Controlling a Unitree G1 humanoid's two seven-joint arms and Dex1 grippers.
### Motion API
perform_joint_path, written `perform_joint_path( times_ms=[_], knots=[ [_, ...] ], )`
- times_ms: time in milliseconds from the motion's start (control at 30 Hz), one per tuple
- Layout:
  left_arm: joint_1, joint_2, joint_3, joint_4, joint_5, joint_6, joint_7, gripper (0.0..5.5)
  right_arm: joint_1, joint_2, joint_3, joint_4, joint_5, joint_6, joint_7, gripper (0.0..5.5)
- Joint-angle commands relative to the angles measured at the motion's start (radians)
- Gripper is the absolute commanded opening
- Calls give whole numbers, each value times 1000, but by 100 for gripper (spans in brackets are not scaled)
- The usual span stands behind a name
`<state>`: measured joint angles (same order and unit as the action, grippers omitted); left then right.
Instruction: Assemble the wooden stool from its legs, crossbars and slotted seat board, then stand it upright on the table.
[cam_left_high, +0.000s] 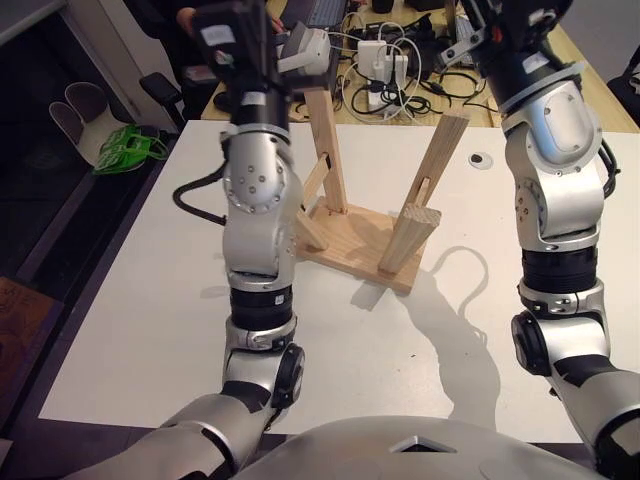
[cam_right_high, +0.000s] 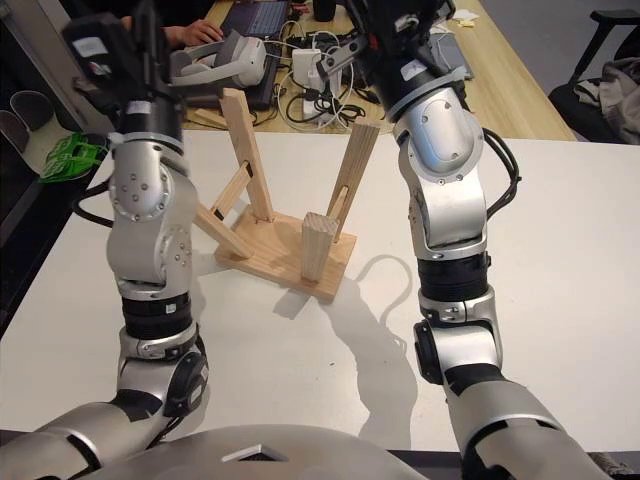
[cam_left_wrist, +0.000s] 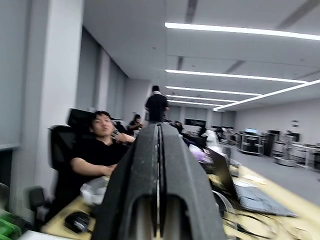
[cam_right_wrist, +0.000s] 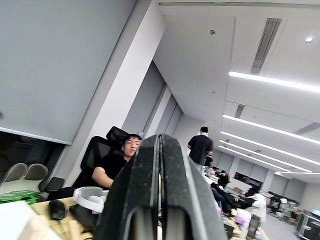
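Observation:
The partly built wooden stool lies upside down mid-table, its seat board (cam_left_high: 345, 252) flat on the white surface. Four legs stick up from it: a tall one at the back left (cam_left_high: 330, 150), a slotted one at the back right (cam_left_high: 432, 185), a near one seen almost end-on (cam_left_high: 408, 235), and one at the front left partly hidden by my left arm. A slanted crossbar (cam_right_high: 225, 205) leans by the back left leg. Both arms are raised above the table on either side of the stool. My left gripper (cam_left_wrist: 159, 145) is shut on nothing and points out into the room. My right gripper (cam_right_wrist: 159, 155) is likewise shut and holds nothing.
A small black disc (cam_left_high: 481, 159) lies on the table at the back right. Behind the table stands a wooden desk with a grey headset (cam_left_high: 305, 50), a power strip and cables (cam_left_high: 378, 62) and a laptop (cam_right_high: 255, 15). A green object (cam_left_high: 125, 148) sits beyond the table's left edge.

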<state>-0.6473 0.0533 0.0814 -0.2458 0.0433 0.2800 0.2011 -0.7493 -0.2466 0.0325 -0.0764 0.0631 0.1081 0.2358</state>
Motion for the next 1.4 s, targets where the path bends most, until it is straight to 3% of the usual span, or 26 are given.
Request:
perform_joint_path(
  times_ms=[33,267,433,600,833,1000,1200,1400],
  knots=[
    [-176,201,142,181,33,23,6,4,80,-33,-93,-19,10,73,-40,0],
    [2,308,367,547,-78,191,-12,4,416,-52,-279,-224,127,465,-86,0],
    [102,289,209,609,-109,430,-215,4,552,-44,-219,-278,154,796,-88,0],
    [183,268,-10,511,-127,571,-413,4,593,-80,-113,-341,162,928,-38,0],
    [361,336,-205,213,-141,708,-571,4,585,-109,-122,-361,166,989,-17,0],
    [438,282,-263,15,-185,817,-569,4,634,-104,-120,-395,174,1027,-16,0],
    [473,223,-279,-107,-214,899,-538,4,727,-301,-103,-342,192,866,206,0],
    [483,301,-303,-148,-193,887,-538,4,778,-422,-78,-231,195,733,379,0]
  ],
)
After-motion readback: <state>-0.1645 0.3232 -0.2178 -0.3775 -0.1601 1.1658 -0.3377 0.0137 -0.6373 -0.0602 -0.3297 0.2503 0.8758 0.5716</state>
